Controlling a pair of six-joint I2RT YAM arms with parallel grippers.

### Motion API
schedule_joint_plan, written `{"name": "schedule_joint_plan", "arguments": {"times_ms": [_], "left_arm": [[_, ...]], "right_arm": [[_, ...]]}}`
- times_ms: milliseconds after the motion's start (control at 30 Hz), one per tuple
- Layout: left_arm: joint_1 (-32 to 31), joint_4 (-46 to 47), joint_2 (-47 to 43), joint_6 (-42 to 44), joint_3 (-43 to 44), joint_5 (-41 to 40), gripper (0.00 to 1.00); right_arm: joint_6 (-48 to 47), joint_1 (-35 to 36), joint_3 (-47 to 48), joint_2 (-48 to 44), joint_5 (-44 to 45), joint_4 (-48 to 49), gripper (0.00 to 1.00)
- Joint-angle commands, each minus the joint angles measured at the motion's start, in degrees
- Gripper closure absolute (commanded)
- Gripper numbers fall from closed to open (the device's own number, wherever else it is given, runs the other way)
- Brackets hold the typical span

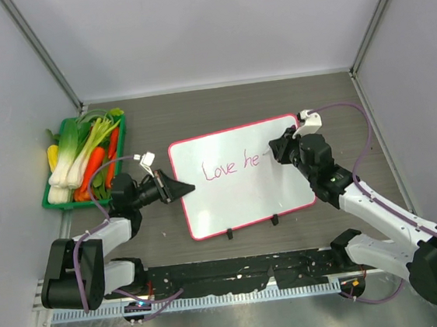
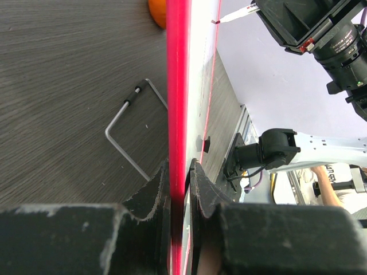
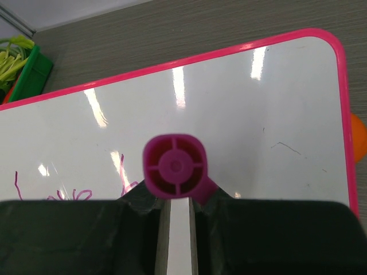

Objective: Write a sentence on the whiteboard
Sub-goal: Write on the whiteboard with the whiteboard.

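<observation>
The whiteboard (image 1: 238, 204) sits mid-desk (image 1: 197, 107) with pink "Love he" on it. The end of the writing is just left of the right end effector (image 1: 281, 149), which is clamped on a pink marker (image 3: 175, 166). The wrist camera sees the marker end-on, so its tip is hidden there. The left end effector (image 1: 180, 189) is clamped on the whiteboard's left frame. An orange thing (image 3: 358, 137) is cut off behind the whiteboard's edge. A green tray (image 1: 60, 204) at far left holds leeks (image 1: 69, 156) and carrots (image 1: 94, 167); the rest is hard to make out.
</observation>
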Motion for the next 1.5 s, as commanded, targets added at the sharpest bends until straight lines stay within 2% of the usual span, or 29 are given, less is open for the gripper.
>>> {"name": "schedule_joint_plan", "arguments": {"times_ms": [0, 733, 1467], "left_arm": [[-0.5, -3.2, 0.7, 6.7, 0.2, -4.3, 1.00], [-0.5, -3.2, 0.7, 6.7, 0.2, -4.3, 1.00], [-0.6, -3.1, 0.7, 6.7, 0.2, -4.3, 1.00]], "right_arm": [[-0.6, -0.2, 0.8, 0.6, -0.4, 2.1, 0.99], [-0.4, -0.3, -2.5, -2.8, -5.9, -2.2, 1.00], [-0.7, -0.3, -0.9, -3.1, 2.0, -0.7, 0.99]]}}
